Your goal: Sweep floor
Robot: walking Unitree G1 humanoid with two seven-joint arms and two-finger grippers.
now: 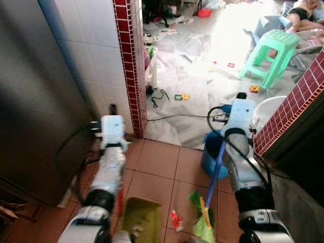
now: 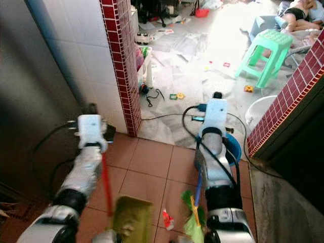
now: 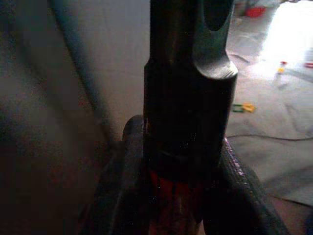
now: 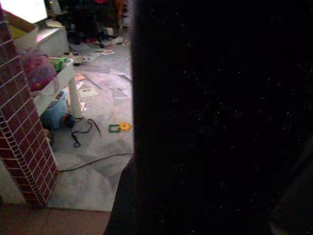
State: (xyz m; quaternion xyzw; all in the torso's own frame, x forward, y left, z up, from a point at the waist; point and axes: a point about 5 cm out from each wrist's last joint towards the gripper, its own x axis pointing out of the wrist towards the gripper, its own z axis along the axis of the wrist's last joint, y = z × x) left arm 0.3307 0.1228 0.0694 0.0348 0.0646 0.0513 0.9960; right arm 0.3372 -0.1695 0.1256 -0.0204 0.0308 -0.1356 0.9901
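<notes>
My left gripper (image 1: 112, 114) is raised in front of me and shut on the dark top of a dustpan's red handle (image 1: 120, 196). In the left wrist view its fingers (image 3: 234, 178) clamp that handle. The olive-green dustpan (image 1: 142, 218) hangs low over the terracotta tiles. My right gripper (image 1: 240, 103) is shut on a broom with a blue handle (image 1: 217, 167); the green bristles (image 1: 204, 224) rest near my feet. A small red and white scrap of litter (image 1: 176, 220) lies between pan and bristles. The right wrist view is mostly dark, blocked by the handle.
A red brick pillar (image 1: 130, 66) and a grey panel (image 1: 35, 101) stand on the left, a low brick wall (image 1: 298, 106) on the right. A blue bucket (image 1: 210, 154) sits under my right arm. Beyond lie a cable (image 1: 172, 116), toys (image 1: 181, 96), a green stool (image 1: 271, 53) and a person (image 1: 304, 12).
</notes>
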